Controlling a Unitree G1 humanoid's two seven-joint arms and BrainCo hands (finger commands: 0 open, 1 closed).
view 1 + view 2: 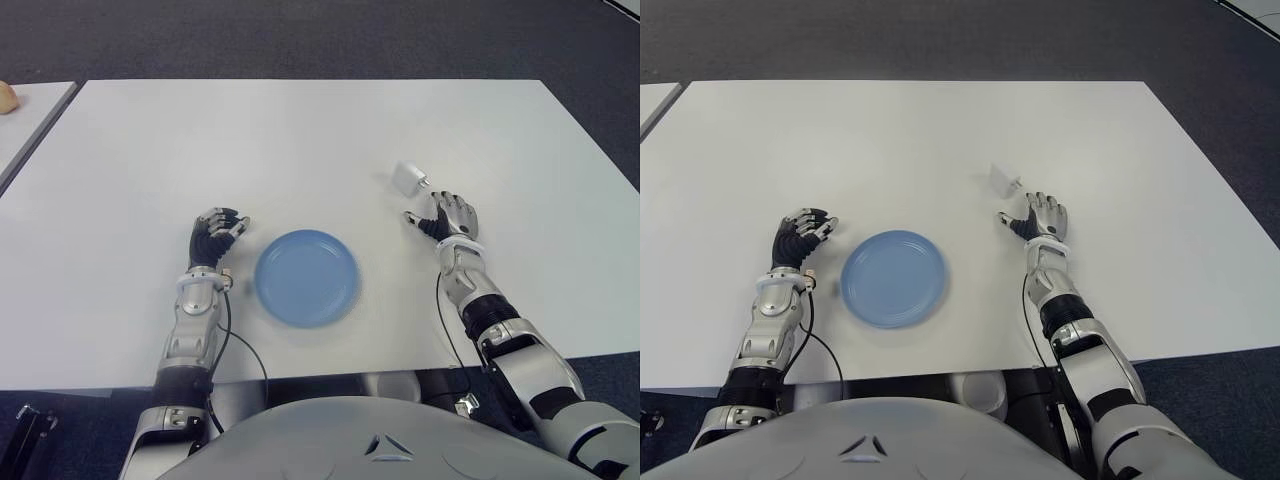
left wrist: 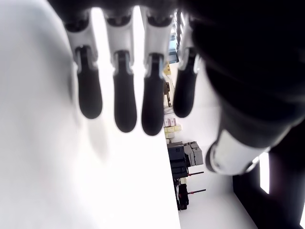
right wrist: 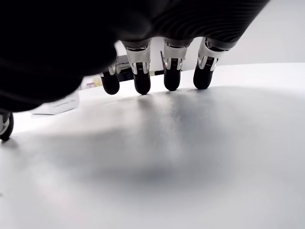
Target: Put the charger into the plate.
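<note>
**Charger untouched, plate waiting**

While the charger (image 1: pixel 408 178) sits on the white counter (image 1: pixel 300 130), just beyond the right hand (image 1: pixel 447 220), nothing is held yet. That hand's fingers (image 3: pixel 141 81) are spread and relaxed, tips hovering low over the counter, thumb pointing toward the plate (image 1: pixel 306 277). The left hand (image 1: pixel 214 236) shows just left of the plate, fingers partly curled and empty.

The charger is small and light (prongs seem to face the right hand), so a reach that arrives too flat could likely nudge it away rather than catch it. A pinch on the prongs alone would probably let it twist or drop on the way over.

Room is generous: the charger lies well apart from every counter edge, and the stretch between it and the plate is bare. The plate sits nearer the robot's edge, so a careless release could land on its rim and tip out.
</note>
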